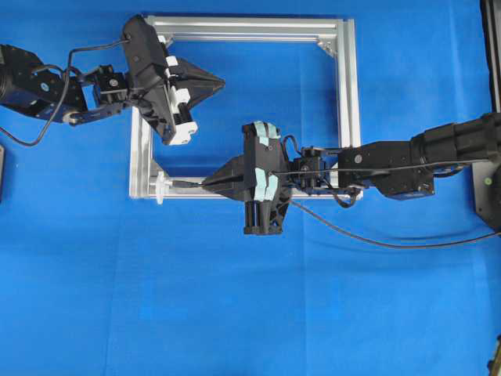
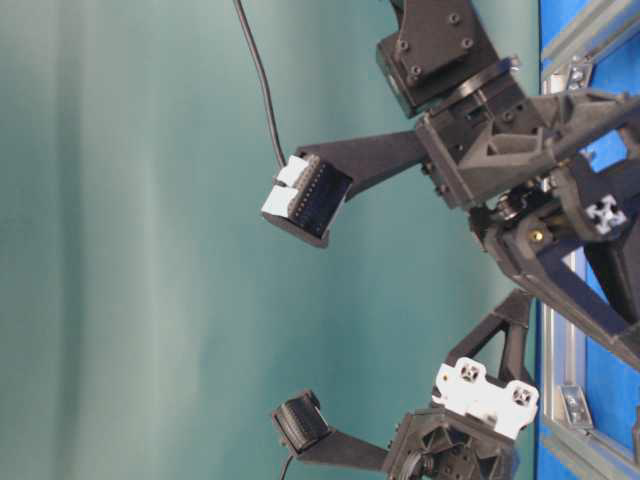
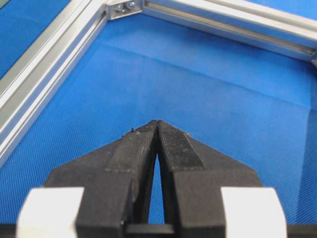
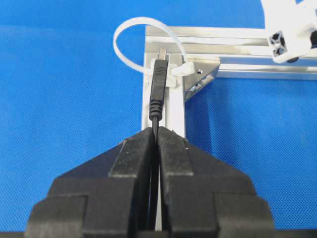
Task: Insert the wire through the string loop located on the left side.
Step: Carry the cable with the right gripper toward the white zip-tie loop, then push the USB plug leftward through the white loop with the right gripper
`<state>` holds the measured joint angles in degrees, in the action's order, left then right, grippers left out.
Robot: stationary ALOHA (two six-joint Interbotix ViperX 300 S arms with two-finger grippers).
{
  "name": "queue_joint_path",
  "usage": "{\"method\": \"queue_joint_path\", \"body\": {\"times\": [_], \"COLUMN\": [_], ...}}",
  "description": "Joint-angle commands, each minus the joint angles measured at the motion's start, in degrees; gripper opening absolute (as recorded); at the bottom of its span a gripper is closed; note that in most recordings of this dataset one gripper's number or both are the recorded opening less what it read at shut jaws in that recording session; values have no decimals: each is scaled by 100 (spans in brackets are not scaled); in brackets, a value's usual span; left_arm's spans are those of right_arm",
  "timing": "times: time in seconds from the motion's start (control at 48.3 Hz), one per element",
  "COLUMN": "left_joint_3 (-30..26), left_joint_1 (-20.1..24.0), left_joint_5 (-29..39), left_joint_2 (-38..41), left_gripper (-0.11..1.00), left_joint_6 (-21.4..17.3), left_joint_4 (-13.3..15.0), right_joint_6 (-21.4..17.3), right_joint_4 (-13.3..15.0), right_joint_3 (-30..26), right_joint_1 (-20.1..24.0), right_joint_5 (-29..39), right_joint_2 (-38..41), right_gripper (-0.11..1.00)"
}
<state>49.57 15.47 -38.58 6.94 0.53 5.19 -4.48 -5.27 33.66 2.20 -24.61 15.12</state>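
Note:
The wire (image 4: 159,79) is a thin black cable ending in a slim plug, and my right gripper (image 4: 156,133) is shut on it just behind the plug. The plug points along the silver frame bar at the string loop (image 4: 130,26), a white band arching up from the frame's corner. Its tip lies at the loop's foot; whether it has passed through I cannot tell. Overhead, the right gripper (image 1: 205,185) sits over the frame's lower bar with the plug (image 1: 182,185) just right of the loop (image 1: 160,188). My left gripper (image 1: 221,81) hovers inside the frame's upper left, shut and empty (image 3: 157,123).
The square aluminium frame (image 1: 348,94) lies on a blue cloth. The wire's slack (image 1: 376,241) trails right across the cloth below the right arm. A corner bracket (image 4: 198,79) sits beside the loop. The left arm's white-padded body (image 1: 178,117) overhangs the frame's left bar.

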Motion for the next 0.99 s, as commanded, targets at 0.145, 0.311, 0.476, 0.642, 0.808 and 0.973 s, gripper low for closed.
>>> {"method": "queue_joint_path", "body": {"times": [0.145, 0.311, 0.476, 0.642, 0.808, 0.973], "left_joint_3": [-35, -35, -35, -35, -35, -35], "left_joint_1": [0, 0, 0, 0, 0, 0], "left_joint_5": [-62, -62, -62, -62, -62, -62], "left_joint_2": [-185, -185, -185, -185, -185, -185], "left_gripper": [0, 0, 0, 0, 0, 0], "left_joint_6": [0, 9, 9, 9, 0, 0], "left_joint_4": [-9, -18, -18, -18, -9, -9], "right_joint_6": [-9, -9, -9, -9, -9, -9], "right_joint_4": [9, 9, 9, 9, 9, 9], "right_joint_3": [-114, -114, -114, -114, -123, -176], "right_joint_1": [9, 0, 9, 9, 0, 9], "right_joint_5": [-18, -18, -18, -18, 44, 62], "right_joint_2": [-97, -88, -97, -88, -88, -62], "right_gripper": [1, 1, 1, 1, 1, 1]}}
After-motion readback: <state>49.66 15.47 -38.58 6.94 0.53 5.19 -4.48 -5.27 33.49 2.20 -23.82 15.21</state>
